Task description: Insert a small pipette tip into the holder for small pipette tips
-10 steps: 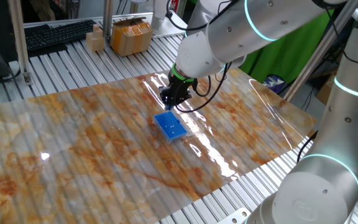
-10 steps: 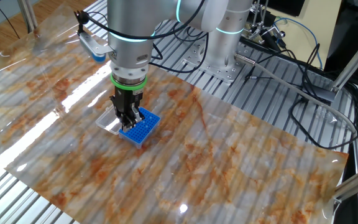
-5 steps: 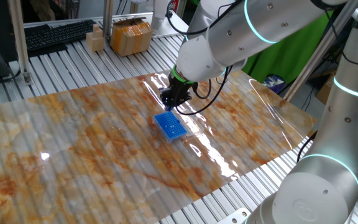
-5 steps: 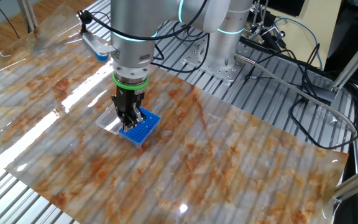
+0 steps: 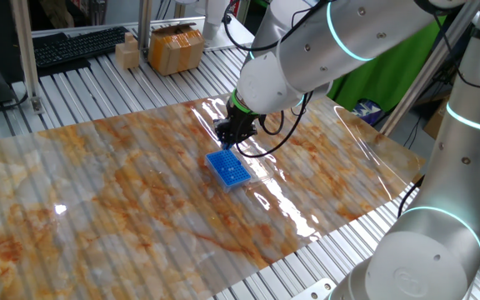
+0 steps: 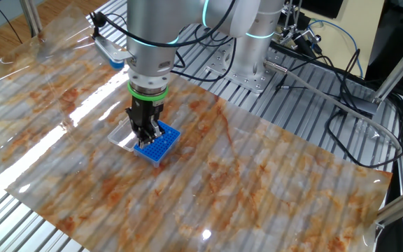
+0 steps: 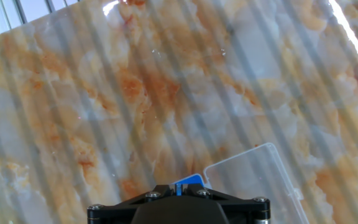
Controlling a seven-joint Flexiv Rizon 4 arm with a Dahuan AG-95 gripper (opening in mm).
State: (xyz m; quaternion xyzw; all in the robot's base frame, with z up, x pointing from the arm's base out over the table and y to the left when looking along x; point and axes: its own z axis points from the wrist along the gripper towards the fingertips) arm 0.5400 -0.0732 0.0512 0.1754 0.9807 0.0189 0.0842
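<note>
The holder for small pipette tips (image 5: 230,170) is a small bright blue rack lying on the marbled sheet; it also shows in the other fixed view (image 6: 161,146). My gripper (image 5: 227,143) points straight down over one end of the rack, its fingertips at or just above the grid top. The jaws stand almost together with only a thin slit between them. In the hand view the gripper (image 7: 178,186) hides all but a blue sliver of the rack (image 7: 188,181). A pipette tip between the fingers is too small to make out.
A clear plastic lid (image 6: 120,134) lies flat against the rack's side, also in the hand view (image 7: 253,180). Cardboard boxes (image 5: 175,48) and a keyboard (image 5: 77,46) sit beyond the sheet. Cables (image 6: 327,91) run by the arm's base.
The arm has crept very slightly sideways over the rack. The jaws have stayed together and the rack has not moved.
</note>
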